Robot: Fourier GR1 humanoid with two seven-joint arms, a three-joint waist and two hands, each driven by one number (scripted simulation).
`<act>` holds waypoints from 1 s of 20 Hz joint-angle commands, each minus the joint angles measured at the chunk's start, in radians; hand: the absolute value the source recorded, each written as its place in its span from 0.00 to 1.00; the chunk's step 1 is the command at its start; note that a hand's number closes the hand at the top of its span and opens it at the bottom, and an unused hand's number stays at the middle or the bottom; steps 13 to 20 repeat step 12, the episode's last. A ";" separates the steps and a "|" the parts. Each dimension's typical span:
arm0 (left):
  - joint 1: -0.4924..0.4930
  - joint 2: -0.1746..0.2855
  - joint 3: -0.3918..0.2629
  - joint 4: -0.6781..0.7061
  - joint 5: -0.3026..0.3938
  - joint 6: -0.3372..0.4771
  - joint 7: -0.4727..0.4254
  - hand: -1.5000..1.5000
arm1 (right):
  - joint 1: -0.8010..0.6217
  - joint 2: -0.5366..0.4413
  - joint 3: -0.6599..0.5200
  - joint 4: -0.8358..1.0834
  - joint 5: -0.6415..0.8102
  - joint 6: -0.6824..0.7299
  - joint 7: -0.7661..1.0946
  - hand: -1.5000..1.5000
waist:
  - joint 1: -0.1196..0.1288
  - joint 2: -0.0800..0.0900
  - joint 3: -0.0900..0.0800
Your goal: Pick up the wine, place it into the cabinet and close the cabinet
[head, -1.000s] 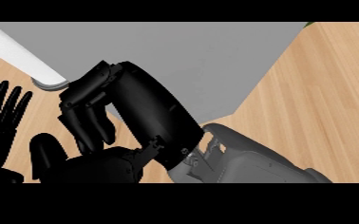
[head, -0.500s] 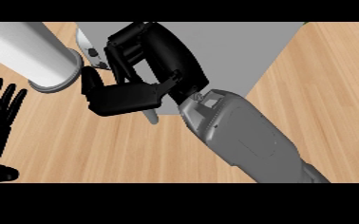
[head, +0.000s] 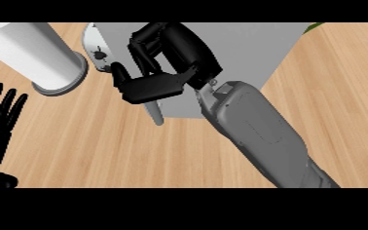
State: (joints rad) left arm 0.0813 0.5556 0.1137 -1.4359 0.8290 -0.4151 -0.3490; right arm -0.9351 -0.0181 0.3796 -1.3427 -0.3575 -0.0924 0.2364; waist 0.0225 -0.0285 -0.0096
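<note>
Wine: not visible, judged hidden inside the cabinet (head: 244, 48) under my right hand (head: 173, 53). That hand was clenched, grasping nothing, its fingers over the grey cabinet; a separate white round object stood to its left. My left hand (head: 10, 112) rested open, farther away.

Left robot hand (head: 7, 122) partly off-frame

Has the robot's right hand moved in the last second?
Yes. The right hand has moved up the view, away from the lower edge. It was low over the wooden counter and now lies across the grey cabinet.
</note>
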 commanded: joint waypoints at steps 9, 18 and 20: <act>-0.056 0.023 0.027 0.032 0.030 -0.033 0.035 0.00 | 0.011 -0.114 -0.117 0.205 0.029 0.074 -0.112 1.00 | -0.011 0.042 0.009; -0.036 -0.007 -0.003 0.028 0.010 -0.046 0.027 0.00 | -0.002 -0.084 -0.106 0.204 0.041 0.053 -0.104 1.00 | -0.008 0.037 0.008; -0.036 -0.007 -0.003 0.028 0.010 -0.046 0.027 0.00 | -0.002 -0.084 -0.106 0.204 0.041 0.053 -0.104 1.00 | -0.008 0.037 0.008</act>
